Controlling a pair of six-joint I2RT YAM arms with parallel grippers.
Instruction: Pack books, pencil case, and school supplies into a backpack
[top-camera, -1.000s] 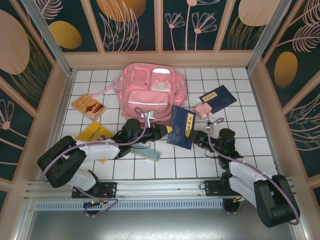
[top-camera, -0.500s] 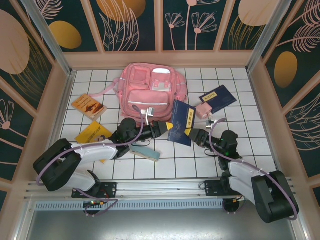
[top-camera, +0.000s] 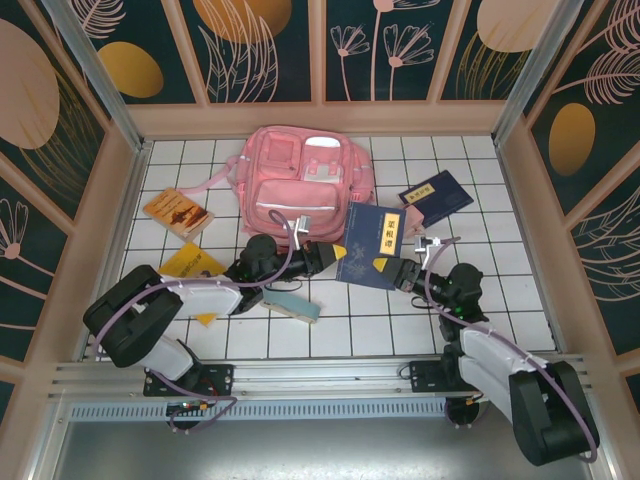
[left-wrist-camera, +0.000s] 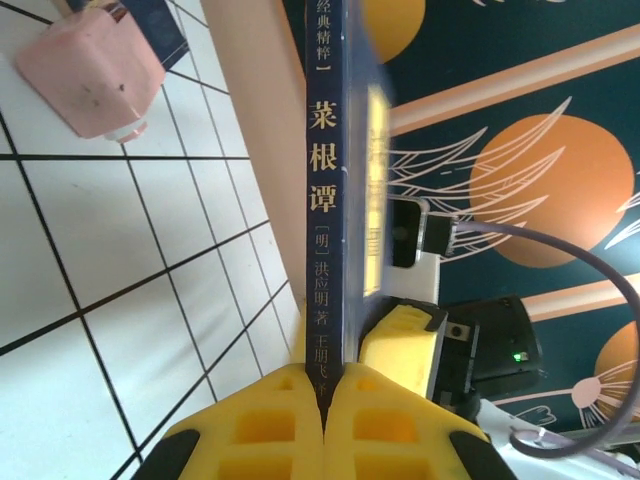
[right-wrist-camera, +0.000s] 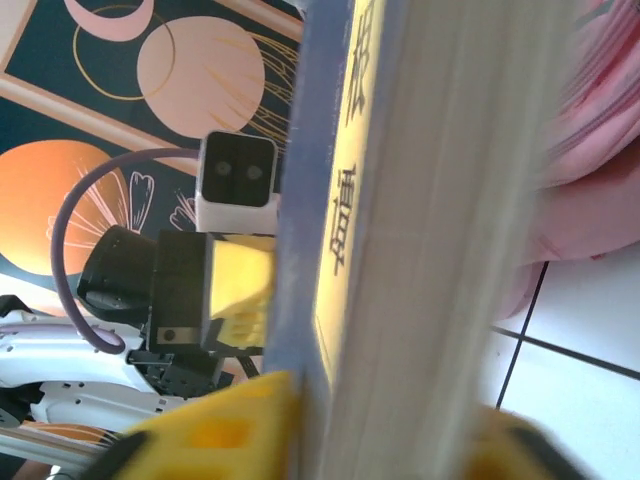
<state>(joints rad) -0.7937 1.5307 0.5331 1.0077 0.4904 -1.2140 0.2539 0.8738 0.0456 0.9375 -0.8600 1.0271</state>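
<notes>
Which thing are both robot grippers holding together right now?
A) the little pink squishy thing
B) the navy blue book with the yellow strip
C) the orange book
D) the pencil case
B: the navy blue book is pinched at its spine between the yellow fingers of the left gripper, and the right gripper clamps it from the other side, just in front of the backpack.

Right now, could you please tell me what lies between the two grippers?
A navy book with a yellow label strip: the left gripper and the right gripper each clamp an edge, seen in the top view.
</notes>
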